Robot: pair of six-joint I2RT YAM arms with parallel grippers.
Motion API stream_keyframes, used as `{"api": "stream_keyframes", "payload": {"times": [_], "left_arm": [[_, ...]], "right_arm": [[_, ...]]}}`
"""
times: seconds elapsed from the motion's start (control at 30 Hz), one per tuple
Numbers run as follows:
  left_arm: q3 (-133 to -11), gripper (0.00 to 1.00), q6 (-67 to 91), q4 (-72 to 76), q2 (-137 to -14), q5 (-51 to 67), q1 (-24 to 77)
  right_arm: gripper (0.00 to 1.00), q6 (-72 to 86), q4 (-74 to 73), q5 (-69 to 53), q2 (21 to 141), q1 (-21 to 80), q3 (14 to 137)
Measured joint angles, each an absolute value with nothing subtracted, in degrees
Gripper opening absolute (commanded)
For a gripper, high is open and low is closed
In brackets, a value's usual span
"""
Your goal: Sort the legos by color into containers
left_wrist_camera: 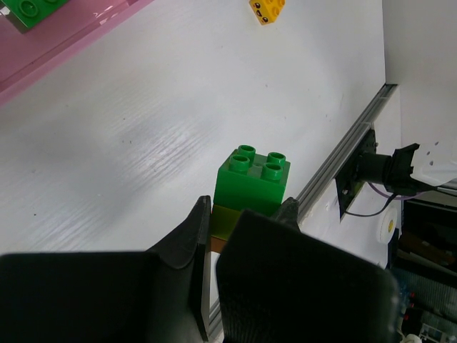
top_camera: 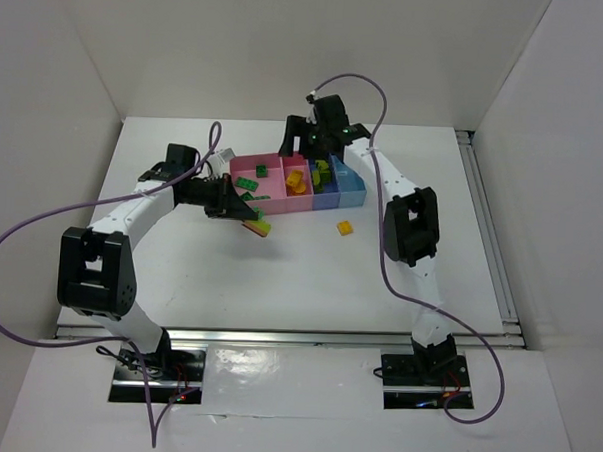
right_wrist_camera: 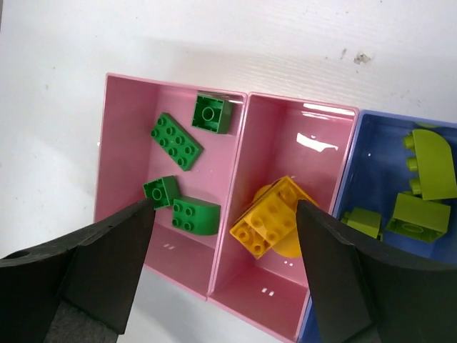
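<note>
My left gripper [left_wrist_camera: 246,214] is shut on a stack of legos: a dark green brick [left_wrist_camera: 253,179] on top, a lime one and an orange one below; it hangs above the table in front of the bins [top_camera: 256,225]. My right gripper [right_wrist_camera: 225,214] is open and empty above the bins. The left pink bin [right_wrist_camera: 118,157] holds several dark green bricks [right_wrist_camera: 175,141]. The second pink bin [right_wrist_camera: 285,128] holds orange-yellow bricks [right_wrist_camera: 271,221]. The purple-blue bin [right_wrist_camera: 371,143] holds lime bricks [right_wrist_camera: 432,168]. One orange-yellow brick [top_camera: 344,227] lies loose on the table; it also shows in the left wrist view [left_wrist_camera: 266,8].
A light blue bin [top_camera: 351,185] ends the row on the right. A metal rail [top_camera: 491,234] runs along the table's right edge. White walls enclose the table at the back and sides.
</note>
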State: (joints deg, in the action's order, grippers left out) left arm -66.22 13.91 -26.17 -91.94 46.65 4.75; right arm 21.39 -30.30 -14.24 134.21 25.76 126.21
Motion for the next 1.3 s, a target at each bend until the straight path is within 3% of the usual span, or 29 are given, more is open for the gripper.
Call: {"api": "stream_keyframes", "payload": {"times": [0.03,0.13,0.27,0.47,0.73,0.8,1.03,1.3], "left_arm": [[-66.2,0.00,13.9,-26.2,-91.9,46.7,4.8],[-66.2,0.00,13.9,-26.2,-91.9,46.7,4.8],[-66.2,0.00,13.8,-26.3,-91.9,46.8,4.8],[-66.3,0.00,13.8,-26.7,-91.9,48.0,5.1],[-66.6,0.00,13.7,-26.9,-91.9,48.5,6.6],[-66.9,0.00,13.6,-26.9,-91.9,48.9,6.8],[-67.3,0.00,13.2,-26.7,-91.9,52.9,7.3],[-67.3,0.00,13.6,-24.2,-91.9,58.5,7.3]], "right_arm": [[0.88,21.2,-30.2,-14.2,134.2,25.8,126.3],[0.72,20.7,-30.2,-13.8,133.9,25.9,125.7],[0.62,20.1,-28.4,-13.8,129.2,25.9,117.0],[0.56,18.3,-24.0,-17.9,113.7,25.9,95.1],[0.56,14.1,-20.6,-24.7,96.7,25.9,79.8],[0.62,13.0,-20.6,-27.6,95.1,25.9,78.8],[0.83,10.1,-20.6,-43.6,94.9,26.2,77.9],[0.86,6.7,-21.0,-53.5,98.1,30.9,77.7]]}}
